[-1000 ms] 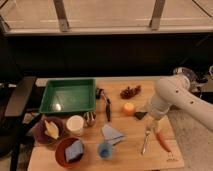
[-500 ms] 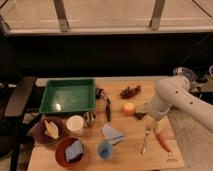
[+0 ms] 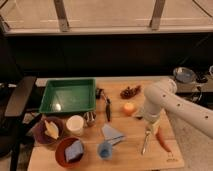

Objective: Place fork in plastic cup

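While the gripper (image 3: 148,128) is hovering, jaws spread and empty, over the fork (image 3: 145,143), I'm thinking the carrot (image 3: 163,140) lying alongside is risking getting pinched instead.

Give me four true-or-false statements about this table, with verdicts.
1. The fork lies on the wooden board beside the carrot. True.
2. The fork is already in the plastic cup. False: it lies on the board, apart from the cup.
3. The gripper hangs far from the fork. False: it is just above the fork's upper end.
4. The red bowl holds a blue sponge. True.
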`<state>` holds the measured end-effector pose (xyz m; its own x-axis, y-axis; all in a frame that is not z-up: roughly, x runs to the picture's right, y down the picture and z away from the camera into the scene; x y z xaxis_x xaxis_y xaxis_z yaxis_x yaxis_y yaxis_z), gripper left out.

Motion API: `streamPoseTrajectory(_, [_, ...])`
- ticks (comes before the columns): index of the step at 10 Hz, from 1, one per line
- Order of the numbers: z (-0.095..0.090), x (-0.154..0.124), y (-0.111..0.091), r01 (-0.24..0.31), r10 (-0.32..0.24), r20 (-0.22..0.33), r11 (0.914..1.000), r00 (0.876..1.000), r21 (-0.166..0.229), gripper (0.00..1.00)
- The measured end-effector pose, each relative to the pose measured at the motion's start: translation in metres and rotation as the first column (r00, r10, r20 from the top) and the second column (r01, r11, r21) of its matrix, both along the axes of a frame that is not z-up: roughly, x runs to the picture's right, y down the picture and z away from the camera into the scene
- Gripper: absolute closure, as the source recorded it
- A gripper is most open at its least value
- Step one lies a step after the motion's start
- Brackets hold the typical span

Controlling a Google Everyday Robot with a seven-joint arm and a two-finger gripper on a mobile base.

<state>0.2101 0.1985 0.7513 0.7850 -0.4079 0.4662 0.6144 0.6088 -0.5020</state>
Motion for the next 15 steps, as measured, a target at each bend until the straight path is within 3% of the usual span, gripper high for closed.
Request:
streamPoseTrajectory(7, [0.028, 0.012, 0.045, -0.063, 0.062, -0.020, 0.9968, 0.998, -0.049, 0.21])
streamPoseTrajectory(12, [0.049, 0.017, 0.069, -0.131, 0.131, -0.012, 0.9864, 0.991, -0.098, 0.21])
streamPoseTrajectory(13, [0.053, 0.017, 0.074, -0.142, 0.142, -0.012, 0.9838, 0.990, -0.109, 0.22])
streamPoseTrajectory(15, [0.056, 0.016, 0.079, -0.160, 0.159, -0.011, 0.9799, 0.987, -0.119, 0.37])
